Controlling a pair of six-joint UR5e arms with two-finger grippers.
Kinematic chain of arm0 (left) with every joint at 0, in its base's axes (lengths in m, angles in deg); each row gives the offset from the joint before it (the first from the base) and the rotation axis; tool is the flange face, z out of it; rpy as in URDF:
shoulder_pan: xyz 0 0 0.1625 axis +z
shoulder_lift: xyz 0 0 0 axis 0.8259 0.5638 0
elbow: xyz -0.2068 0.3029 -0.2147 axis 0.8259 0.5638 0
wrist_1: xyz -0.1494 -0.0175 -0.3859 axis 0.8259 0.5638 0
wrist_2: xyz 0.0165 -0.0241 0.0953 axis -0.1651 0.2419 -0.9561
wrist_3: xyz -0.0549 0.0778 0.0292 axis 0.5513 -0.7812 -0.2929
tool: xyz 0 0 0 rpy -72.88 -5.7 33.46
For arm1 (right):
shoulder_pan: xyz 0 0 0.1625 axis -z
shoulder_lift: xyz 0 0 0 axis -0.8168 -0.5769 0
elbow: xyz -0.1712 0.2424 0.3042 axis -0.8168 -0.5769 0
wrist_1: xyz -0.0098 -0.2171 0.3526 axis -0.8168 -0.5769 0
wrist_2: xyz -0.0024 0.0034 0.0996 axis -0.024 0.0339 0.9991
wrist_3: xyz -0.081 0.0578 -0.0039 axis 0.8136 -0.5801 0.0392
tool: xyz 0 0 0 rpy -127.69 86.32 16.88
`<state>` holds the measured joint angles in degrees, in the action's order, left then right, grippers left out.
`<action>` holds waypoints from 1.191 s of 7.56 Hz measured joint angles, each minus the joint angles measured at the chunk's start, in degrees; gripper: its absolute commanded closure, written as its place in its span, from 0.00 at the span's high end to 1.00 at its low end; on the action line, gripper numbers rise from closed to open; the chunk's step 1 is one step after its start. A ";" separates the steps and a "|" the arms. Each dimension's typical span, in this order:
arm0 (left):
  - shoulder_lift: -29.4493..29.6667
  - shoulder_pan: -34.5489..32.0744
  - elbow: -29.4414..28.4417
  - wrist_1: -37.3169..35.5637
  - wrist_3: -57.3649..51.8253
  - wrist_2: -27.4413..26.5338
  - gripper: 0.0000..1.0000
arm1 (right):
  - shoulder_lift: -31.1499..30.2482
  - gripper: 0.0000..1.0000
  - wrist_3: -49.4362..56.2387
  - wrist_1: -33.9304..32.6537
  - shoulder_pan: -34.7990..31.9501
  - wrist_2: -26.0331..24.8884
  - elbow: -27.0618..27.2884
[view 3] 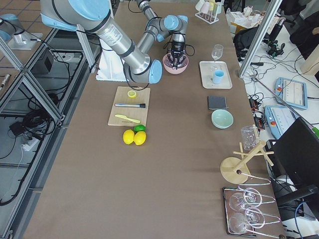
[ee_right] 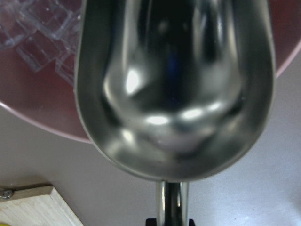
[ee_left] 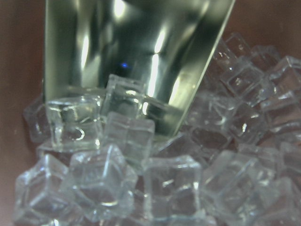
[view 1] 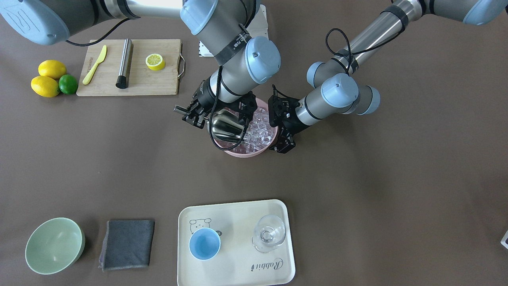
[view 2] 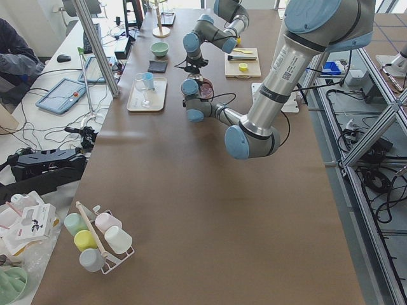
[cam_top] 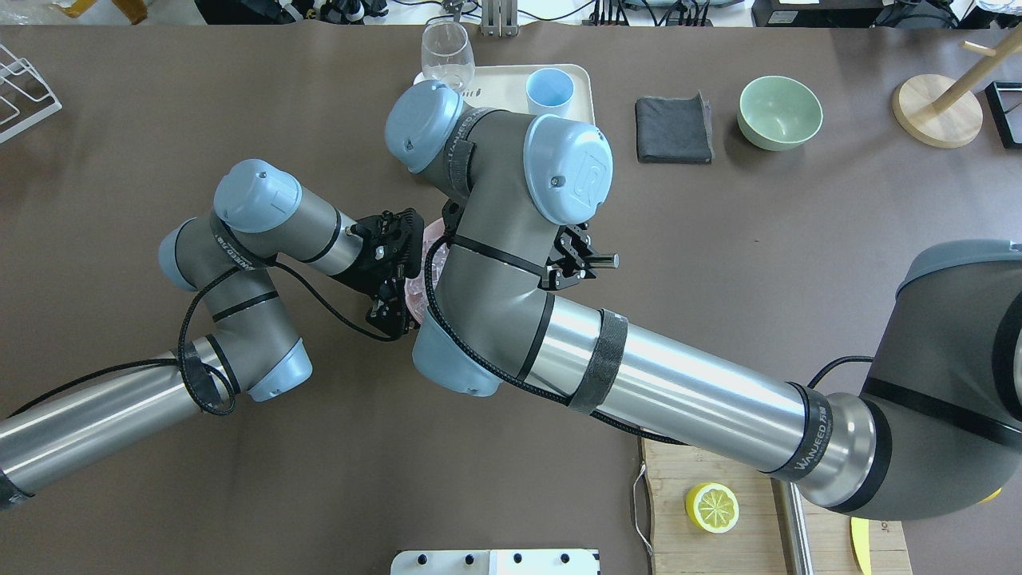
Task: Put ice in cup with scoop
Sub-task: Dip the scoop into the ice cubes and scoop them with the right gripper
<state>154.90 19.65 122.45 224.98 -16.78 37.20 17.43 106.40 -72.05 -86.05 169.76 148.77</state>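
Note:
The ice (view 1: 260,127) fills a pink bowl (view 1: 246,153) at the table's middle. My right gripper (view 1: 194,115) is shut on the handle of the steel scoop (view 1: 226,127). The scoop's trough tilts into the bowl with its lip against the cubes. The trough looks empty in the right wrist view (ee_right: 174,84). In the left wrist view the scoop (ee_left: 136,61) rests on the ice (ee_left: 160,179). My left gripper (view 1: 282,139) is shut on the bowl's rim on the other side. The light-blue cup (view 1: 204,244) stands empty on a cream tray (view 1: 238,270).
A clear glass (view 1: 269,233) shares the tray. A pale green bowl (view 1: 53,246) and a grey cloth (view 1: 127,244) lie beside it. A cutting board (view 1: 158,85) holds a yellow knife, a steel rod and a lemon half. Two lemons (view 1: 47,79) and a lime sit next to it.

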 measured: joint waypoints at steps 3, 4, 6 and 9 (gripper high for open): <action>-0.02 0.00 0.00 0.00 0.00 -0.04 0.97 | -0.55 0.00 -3.08 2.83 0.57 0.09 0.77; -0.02 0.00 0.00 0.00 0.00 -0.05 0.97 | -0.78 0.00 -4.39 4.23 0.62 0.14 0.87; -0.11 0.04 -0.02 -0.02 0.00 -0.06 0.97 | -1.29 0.00 -7.02 6.81 1.23 0.18 0.83; -0.11 0.09 0.00 0.01 -0.01 -0.05 0.97 | -2.10 0.00 -8.64 8.22 1.64 0.61 1.88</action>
<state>154.80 19.73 122.45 224.99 -16.78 37.15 15.33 97.76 -63.82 -84.41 170.36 150.65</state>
